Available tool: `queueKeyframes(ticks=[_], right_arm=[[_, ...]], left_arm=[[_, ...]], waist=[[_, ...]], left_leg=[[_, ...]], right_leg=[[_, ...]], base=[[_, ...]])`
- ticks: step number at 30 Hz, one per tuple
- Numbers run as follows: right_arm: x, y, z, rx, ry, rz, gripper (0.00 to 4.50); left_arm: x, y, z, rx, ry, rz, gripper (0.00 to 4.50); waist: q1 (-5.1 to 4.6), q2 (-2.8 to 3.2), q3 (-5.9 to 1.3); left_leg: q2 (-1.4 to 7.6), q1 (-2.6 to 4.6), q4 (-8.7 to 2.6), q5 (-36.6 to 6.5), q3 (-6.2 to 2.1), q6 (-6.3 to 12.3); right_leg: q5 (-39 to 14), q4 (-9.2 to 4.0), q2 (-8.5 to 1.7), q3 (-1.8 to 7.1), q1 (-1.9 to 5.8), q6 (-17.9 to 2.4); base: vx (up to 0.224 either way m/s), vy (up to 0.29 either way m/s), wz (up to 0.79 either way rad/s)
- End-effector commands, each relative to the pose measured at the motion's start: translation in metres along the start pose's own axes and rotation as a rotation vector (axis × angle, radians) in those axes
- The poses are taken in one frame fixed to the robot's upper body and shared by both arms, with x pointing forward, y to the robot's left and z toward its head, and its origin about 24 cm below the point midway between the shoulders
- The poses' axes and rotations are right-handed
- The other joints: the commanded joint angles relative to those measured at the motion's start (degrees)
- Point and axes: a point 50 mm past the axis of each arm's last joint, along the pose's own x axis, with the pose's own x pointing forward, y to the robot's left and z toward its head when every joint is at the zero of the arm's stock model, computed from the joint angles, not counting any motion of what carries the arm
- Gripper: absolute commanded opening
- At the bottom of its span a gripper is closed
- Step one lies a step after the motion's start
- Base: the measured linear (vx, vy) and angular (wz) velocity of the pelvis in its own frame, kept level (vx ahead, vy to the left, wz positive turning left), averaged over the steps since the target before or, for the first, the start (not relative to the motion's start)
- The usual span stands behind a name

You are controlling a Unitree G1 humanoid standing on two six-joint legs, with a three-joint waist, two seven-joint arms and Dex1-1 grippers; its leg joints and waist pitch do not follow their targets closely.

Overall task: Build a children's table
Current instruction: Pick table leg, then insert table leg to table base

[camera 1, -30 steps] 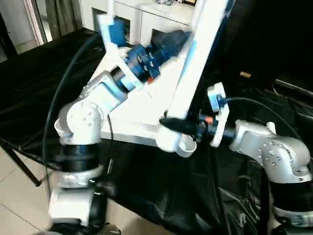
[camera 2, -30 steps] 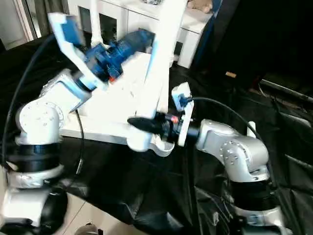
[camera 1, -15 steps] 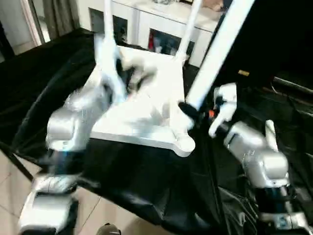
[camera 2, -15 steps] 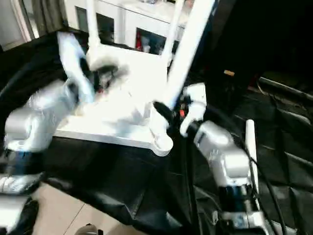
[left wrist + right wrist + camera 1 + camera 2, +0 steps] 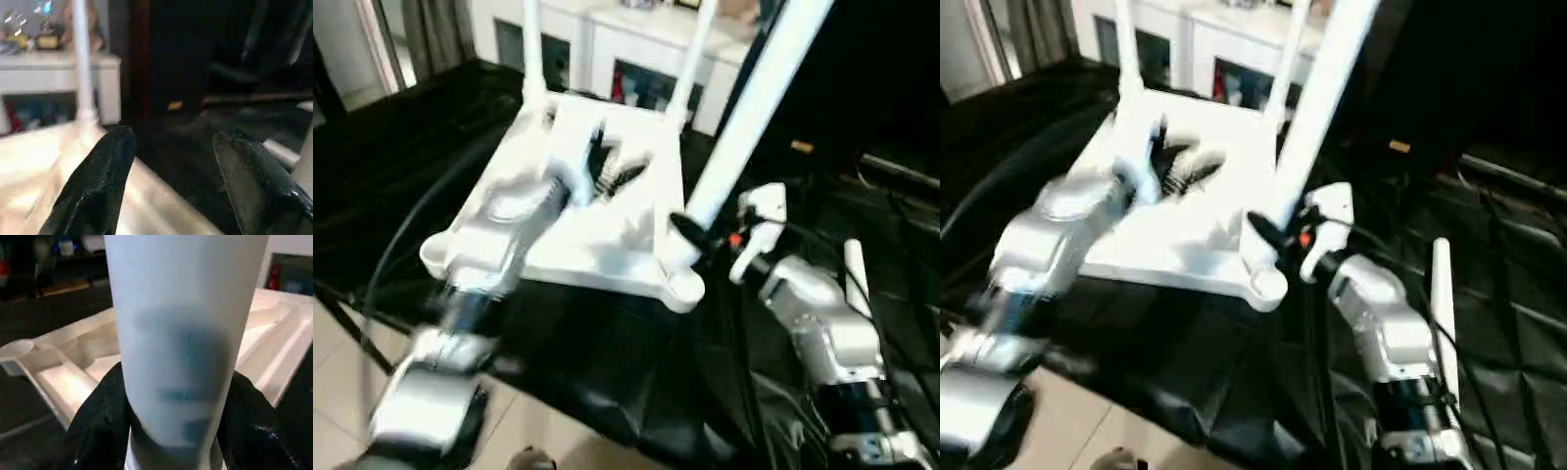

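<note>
Table top point(image 5: 607, 235) lies upside down, ribs up, on black-draped surface point(image 5: 401, 157); two legs already upright in its far corner sockets point(image 5: 530, 44) point(image 5: 693, 59). Right gripper point(image 5: 690, 235) clamped around lower end of third leg point(image 5: 754, 108), which leans up and away over the near right corner socket point(image 5: 685, 286); foot looks close to the socket but seating not discernible. Left gripper point(image 5: 171, 171) over the underside, fingers spread, nothing between them. Step in hand, by my reading: fitting leg three. Next calls for standing the leg upright over the socket and pressing down, the free gripper steadying the top.
</note>
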Motion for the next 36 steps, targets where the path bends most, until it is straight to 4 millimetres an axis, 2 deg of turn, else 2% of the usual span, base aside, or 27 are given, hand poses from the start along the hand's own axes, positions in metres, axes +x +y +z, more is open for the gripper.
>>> queueKeyframes(ticks=[1, 3, 4, 5, 6, 9, 13, 17, 20, 24, 25, 28, 29, 32, 35, 36], right_arm=[[-0.003, -0.002, 0.000, -0.021, 0.002, -0.002, 1.91], [-0.002, -0.002, -0.001, -0.029, 0.005, 0.000, 1.91], [-0.002, -0.002, -0.001, -0.030, 0.006, 0.000, 1.91], [-0.003, -0.002, -0.002, -0.032, 0.007, 0.000, 1.91], [-0.003, -0.002, -0.003, -0.037, 0.012, 0.002, 1.91], [-0.003, -0.002, -0.004, -0.041, 0.014, 0.003, 1.91], [-0.003, -0.003, -0.003, -0.047, 0.013, 0.004, 1.91], [-0.002, -0.002, -0.003, -0.050, 0.012, 0.004, 1.91], [-0.002, -0.002, 0.000, -0.055, 0.002, 0.000, 1.91], [-0.004, -0.008, 0.007, -0.049, -0.008, -0.010, 1.91], [-0.005, -0.010, 0.008, -0.045, -0.006, -0.015, 1.91], [-0.009, -0.018, 0.013, -0.008, 0.007, -0.030, 1.91], [-0.013, -0.020, 0.012, -0.001, 0.053, -0.010, 1.90], [-0.018, -0.020, 0.010, -0.012, 0.114, 0.027, 1.89], [-0.021, -0.017, 0.010, -0.015, 0.132, 0.056, 1.89], [-0.021, -0.017, 0.010, -0.015, 0.132, 0.056, 1.89]], left_arm=[[0.003, -0.004, 0.001, -0.010, -0.003, -0.029, 3.01], [0.012, -0.023, 0.009, -0.026, -0.044, -0.123, 3.01], [0.012, -0.024, 0.010, -0.027, -0.049, -0.133, 3.01], [0.015, -0.035, 0.014, -0.032, -0.074, -0.192, 3.01], [0.017, -0.047, 0.018, -0.048, -0.096, -0.261, 3.01], [0.017, -0.054, 0.017, -0.049, -0.095, -0.305, 3.01], [0.017, -0.055, 0.013, -0.039, -0.077, -0.311, 3.01], [0.017, -0.054, 0.013, -0.037, -0.079, -0.306, 3.01], [0.015, -0.041, 0.015, -0.027, -0.089, -0.225, 3.01], [0.004, -0.016, 0.015, 0.046, -0.081, -0.143, 3.01], [-0.001, -0.012, 0.012, 0.077, -0.056, -0.158, 3.01], [-0.019, -0.005, -0.006, 0.176, 0.079, -0.249, 3.01], [-0.029, -0.006, -0.019, 0.194, 0.161, -0.339, 3.01], [-0.045, -0.016, -0.041, 0.229, 0.280, -0.512, 3.01], [-0.051, -0.022, -0.060, 0.226, 0.366, -0.605, 3.01], [-0.051, -0.022, -0.060, 0.226, 0.366, -0.605, 3.01]], waist=[[-0.13, 0.96, -4.26], [-0.07, 1.02, -4.39], [0.00, 1.02, -4.32], [-0.03, 1.16, -4.29], [0.00, 1.00, -4.26], [-0.06, 1.17, -4.13], [-0.17, 1.14, -4.01], [-0.19, 1.20, -4.13], [-0.22, 1.18, -4.20], [-0.25, 1.28, -4.06], [-0.35, 1.11, -4.08], [-0.70, 1.46, -4.02], [-0.73, 1.63, -4.12], [-0.61, 1.78, -4.12], [-0.12, 1.86, -4.09], [-0.02, 1.93, -3.96]], left_leg=[[1.92, 1.01, -3.70, -8.55, -1.28, -3.26], [1.87, 0.98, -3.60, -7.39, -1.25, -2.74], [1.83, 0.99, -3.56, -7.30, -1.17, -2.41], [1.89, 0.98, -3.62, -7.61, -1.17, -2.40], [1.94, 0.99, -3.64, -8.13, -1.18, -2.40], [2.03, 1.12, -3.71, -9.29, -1.17, -2.57], [2.02, 1.25, -3.87, -11.68, -1.29, -3.04], [2.03, 1.18, -3.85, -10.59, -1.33, -3.09], [2.01, 1.14, -3.77, -9.41, -1.29, -2.76], [1.94, 1.27, -3.91, -10.72, -1.36, -2.72], [1.94, 1.23, -3.96, -10.83, -1.34, -2.77], [2.02, 1.43, -4.16, -11.25, -1.41, -3.33], [2.03, 1.52, -4.12, -10.70, -1.45, -3.62], [2.11, 1.59, -4.10, -9.74, -1.16, -3.82], [2.15, 1.76, -4.15, -10.40, -1.05, -4.16], [2.16, 1.66, -4.27, -11.46, -1.11, -4.38]], right_leg=[[-3.86, -3.82, -5.07, 3.02, 2.44, -8.59], [-1.83, -3.63, -5.04, 3.02, 2.59, -9.01], [-1.15, -3.61, -5.04, 3.02, 2.60, -9.62], [-1.34, -3.62, -5.08, 3.03, 2.62, -9.82], [-2.10, -3.73, -5.14, 3.01, 2.64, -9.89], [-3.66, -3.93, -5.10, 3.00, 2.47, -9.83], [-8.56, -4.52, -5.08, 3.02, 2.36, -8.14], [-6.47, -4.23, -4.96, 3.00, 2.38, -8.21], [-3.83, -3.97, -4.89, 3.00, 2.45, -8.73], [-6.28, -4.39, -4.87, 3.00, 2.36, -7.97], [-6.81, -4.34, -4.87, 3.01, 2.43, -7.64], [-8.34, -4.31, -4.77, 3.06, 2.17, -6.82], [-7.24, -4.02, -4.77, 3.01, 2.16, -7.14], [-4.43, -3.75, -4.76, 3.10, 1.98, -8.42], [-4.28, -3.69, -4.95, 3.09, 1.87, -9.35], [-5.57, -3.94, -5.03, 3.12, 1.97, -9.25]], base=[[0.000, 0.000, 0.00], [0.000, 0.000, 0.00], [0.000, 0.000, 0.00], [0.000, 0.000, 0.00], [0.000, 0.000, 0.00], [0.000, 0.000, 0.00], [0.000, 0.000, 0.00], [0.000, 0.000, 0.00], [0.000, 0.000, 0.00], [0.000, 0.000, 0.00], [0.000, 0.000, 0.00], [0.000, 0.000, 0.00], [0.000, 0.000, 0.00], [0.000, 0.000, 0.00], [0.000, 0.000, 0.00], [0.000, 0.000, 0.00]])
